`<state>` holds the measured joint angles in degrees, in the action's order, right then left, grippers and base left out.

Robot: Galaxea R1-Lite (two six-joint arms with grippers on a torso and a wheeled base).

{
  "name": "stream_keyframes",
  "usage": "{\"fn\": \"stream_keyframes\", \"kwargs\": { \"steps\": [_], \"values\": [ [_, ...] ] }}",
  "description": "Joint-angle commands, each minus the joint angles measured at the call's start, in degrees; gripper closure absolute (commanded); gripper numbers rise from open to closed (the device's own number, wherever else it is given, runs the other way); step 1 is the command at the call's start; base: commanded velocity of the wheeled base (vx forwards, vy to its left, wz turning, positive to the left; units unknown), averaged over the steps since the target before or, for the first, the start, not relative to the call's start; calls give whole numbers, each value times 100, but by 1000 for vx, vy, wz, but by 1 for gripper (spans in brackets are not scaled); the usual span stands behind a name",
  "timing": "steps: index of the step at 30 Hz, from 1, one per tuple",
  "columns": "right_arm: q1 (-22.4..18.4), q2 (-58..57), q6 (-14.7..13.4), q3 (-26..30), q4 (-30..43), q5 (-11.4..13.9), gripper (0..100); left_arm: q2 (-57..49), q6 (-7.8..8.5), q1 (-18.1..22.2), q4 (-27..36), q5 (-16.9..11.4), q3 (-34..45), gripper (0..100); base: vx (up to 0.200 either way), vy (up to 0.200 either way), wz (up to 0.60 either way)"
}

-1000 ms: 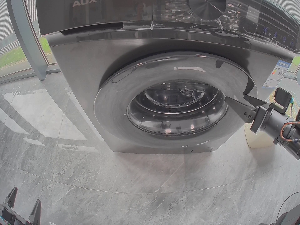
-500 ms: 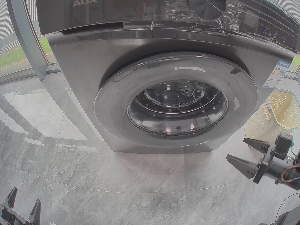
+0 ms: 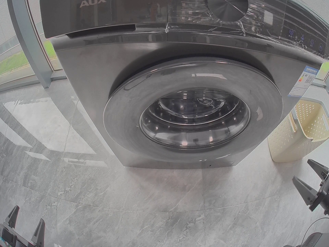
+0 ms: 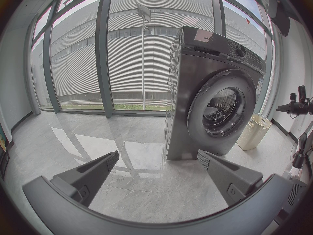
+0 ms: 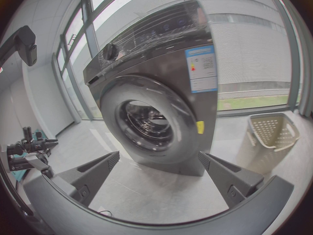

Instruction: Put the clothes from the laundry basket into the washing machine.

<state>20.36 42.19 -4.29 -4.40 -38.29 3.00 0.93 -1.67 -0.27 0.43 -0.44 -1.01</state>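
**Both grippers open and empty before a closed washing machine**

The right gripper hangs low above the grey marble-tiled floor. Its two dark fingers are spread wide apart and hold nothing. The right wrist view shows the same wide gap in the right gripper, with bare floor between the fingers.

Ahead of this gripper and to its right, near it but not touching, stands the laundry basket. It is a cream plastic basket with perforated walls, upright on the floor. The upper inside walls can be seen, but the bottom is hidden, so I cannot tell whether clothes lie inside.

Ahead of the right gripper and to its left stands the washing machine, a dark grey front-loader. The basket sits just beside the machine's right front corner. The round door is shut flat against the front. Its glass porthole shows the metal drum behind. A round dial sits on the top control panel, which is still covered in clear film. A blue and white label is stuck near the machine's upper right corner.

The left gripper sits low and well apart from everything. Its fingers are also spread wide and hold nothing. The washing machine stands ahead of it and to its right, and the basket lies farther right, beyond the machine.

Behind the machine, tall windows look out on a grey building.
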Motion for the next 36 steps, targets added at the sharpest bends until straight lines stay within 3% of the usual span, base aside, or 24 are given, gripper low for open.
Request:
{"fn": "stream_keyframes", "kwargs": {
  "steps": [1, 4, 8, 12, 14, 16, 17, 22, 24, 29, 32, 36],
  "values": [
    [-1535, -2743, 209, -131, 2186, 60, 0, -75, -9, 0, 1, 0, 92, 0, 0, 0, 0],
    [-1614, -3525, 245, 1, 2924, 43, 0, -75, -18, 0, 1, 0, 92, 0, 0, 0, 0],
    [-1869, -3947, 271, 414, 2959, 60, 0, -75, -9, 0, 1, 0, 92, 0, 0, 0, 0],
    [-2001, -4219, 332, 414, 3706, 25, 0, -75, -9, 0, 1, 0, 92, 0, 0, 0, 0],
    [-2009, -4219, 332, 440, 3601, -115, 0, -75, -44, 0, 1, 9, 92, 0, 0, 0, 0],
    [-2027, -4219, 332, 440, 3803, -546, 0, -75, -88, 0, 1, 18, 92, 0, 0, 0, 0],
    [-2027, -4219, 332, 440, 3829, -572, 0, -75, -79, 0, 1, 18, 92, 0, 0, 0, 0],
    [-2036, -4219, 499, 440, 3838, -423, 0, -75, -88, 0, 1, 18, 92, 0, 0, 0, 0],
    [-2036, -4219, 552, 440, 3820, -238, 0, -75, -88, 0, 1, 18, 92, 0, 0, 0, 0],
    [-2018, -4219, 473, 440, 3829, -247, 0, -75, -88, 0, 1, 35, 92, 0, 0, 0, 0],
    [-2009, -4219, 464, 440, 3838, -247, 0, -84, 79, 9, -16, 53, 101, 0, 0, 0, 0],
    [-2009, -4219, 368, 440, 3820, -256, 0, -84, 88, 9, -16, 53, 101, 0, 0, 0, 0]
  ]
}}
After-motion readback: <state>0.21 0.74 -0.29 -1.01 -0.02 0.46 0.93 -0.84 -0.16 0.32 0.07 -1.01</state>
